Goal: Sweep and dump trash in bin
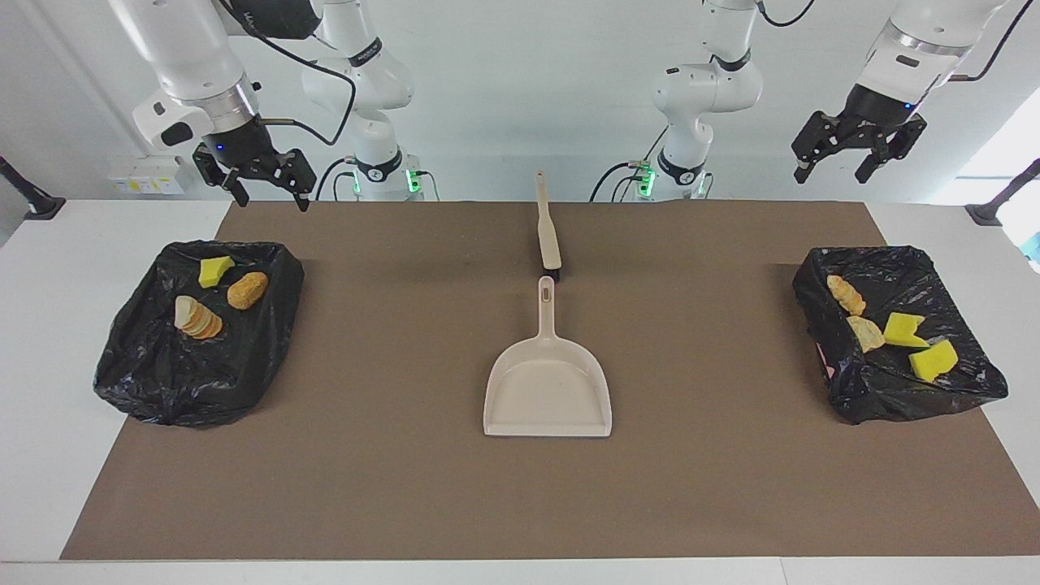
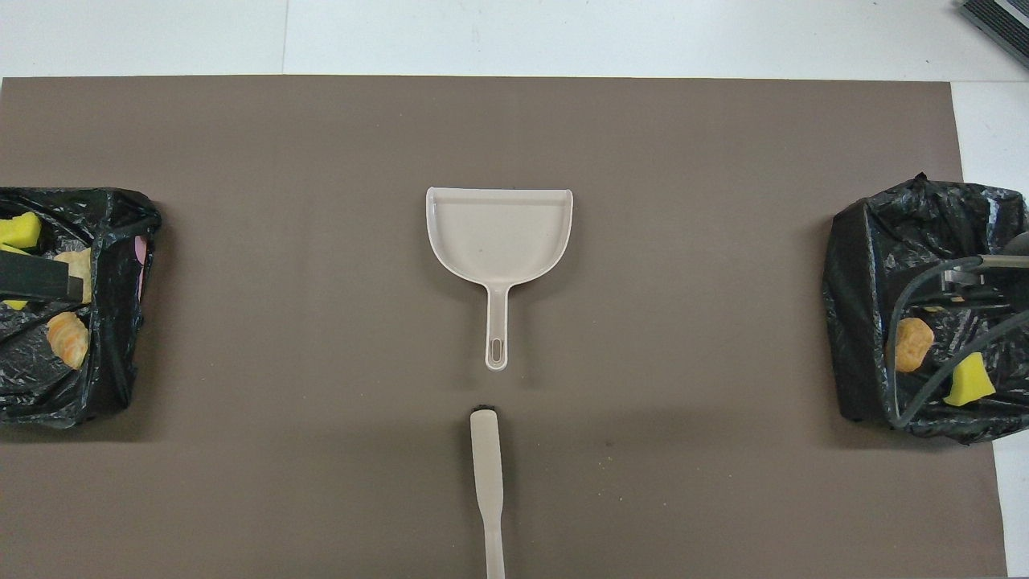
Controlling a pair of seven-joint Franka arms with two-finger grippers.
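The trash lies in two bins lined with black bags. In the bin (image 1: 162, 382) at the right arm's end are a yellow sponge chunk (image 1: 214, 270) and two bread-like lumps (image 1: 246, 290). The other bin (image 1: 877, 390), at the left arm's end, holds yellow sponge chunks (image 1: 934, 360), a bread lump (image 1: 845, 294) and a pale flake (image 1: 865, 333). My right gripper (image 1: 272, 197) hangs open and empty above its bin. High over the other bin, my left gripper (image 1: 830, 175) is open and holds nothing.
A beige dustpan (image 1: 548, 390) lies empty mid-table on the brown mat (image 1: 390, 487), handle toward the robots. The beige-handled brush (image 1: 548, 236) lies in line with it, nearer to the robots. In the overhead view, the dustpan (image 2: 498, 241) and brush (image 2: 486, 466) show again.
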